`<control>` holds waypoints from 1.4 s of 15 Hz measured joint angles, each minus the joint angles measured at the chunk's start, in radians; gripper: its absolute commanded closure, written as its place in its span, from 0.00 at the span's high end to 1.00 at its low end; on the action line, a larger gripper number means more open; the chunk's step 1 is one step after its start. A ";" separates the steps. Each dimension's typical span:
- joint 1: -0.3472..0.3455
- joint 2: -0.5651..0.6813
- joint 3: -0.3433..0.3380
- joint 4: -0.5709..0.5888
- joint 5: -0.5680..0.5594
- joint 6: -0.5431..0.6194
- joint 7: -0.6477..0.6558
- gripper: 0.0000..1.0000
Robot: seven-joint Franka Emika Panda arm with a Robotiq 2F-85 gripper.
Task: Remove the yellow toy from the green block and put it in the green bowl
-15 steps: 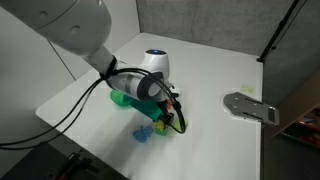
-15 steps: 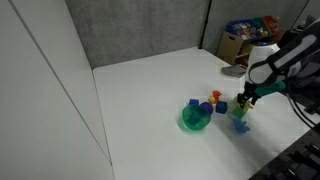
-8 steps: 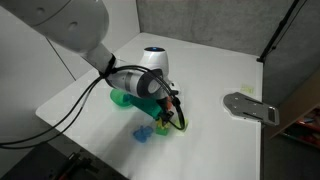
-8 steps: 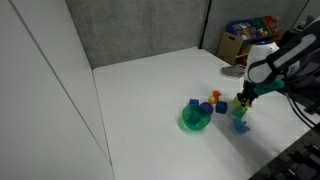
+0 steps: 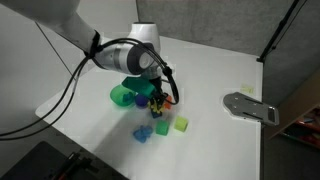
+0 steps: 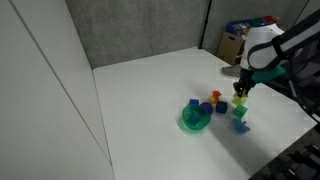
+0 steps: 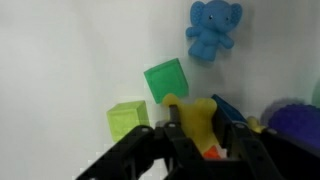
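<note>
White table [image 5: 215, 75] fills the scene. I see the gripper [image 7: 198, 138] pinching the tiny yellow star-like plastic toy [image 7: 195, 115] above the green plastic cube [image 7: 166, 80]; the round green plastic bowl [image 5: 118, 97] stands near, on the left.

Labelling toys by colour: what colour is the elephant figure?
The elephant figure is blue, clearest in the wrist view.

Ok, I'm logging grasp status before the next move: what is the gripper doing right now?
The gripper: closed, holding the yellow toy between its fingers.
</note>
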 measured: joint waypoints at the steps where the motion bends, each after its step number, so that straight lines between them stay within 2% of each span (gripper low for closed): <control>1: 0.014 -0.023 0.008 0.003 -0.010 -0.019 0.010 0.12; 8: 0.084 -0.127 0.128 0.056 -0.032 -0.164 0.044 0.12; 12: 0.097 -0.115 0.203 0.065 -0.028 -0.188 0.044 0.12; 16: 0.103 -0.062 0.245 0.072 -0.022 -0.188 0.042 0.12; 17: 0.104 -0.045 0.250 0.077 -0.021 -0.188 0.041 0.16; 18: 0.106 -0.027 0.253 0.084 -0.021 -0.188 0.041 0.62; 20: 0.112 0.010 0.255 0.105 -0.021 -0.190 0.040 0.62; 21: 0.117 0.028 0.255 0.116 -0.021 -0.194 0.040 0.70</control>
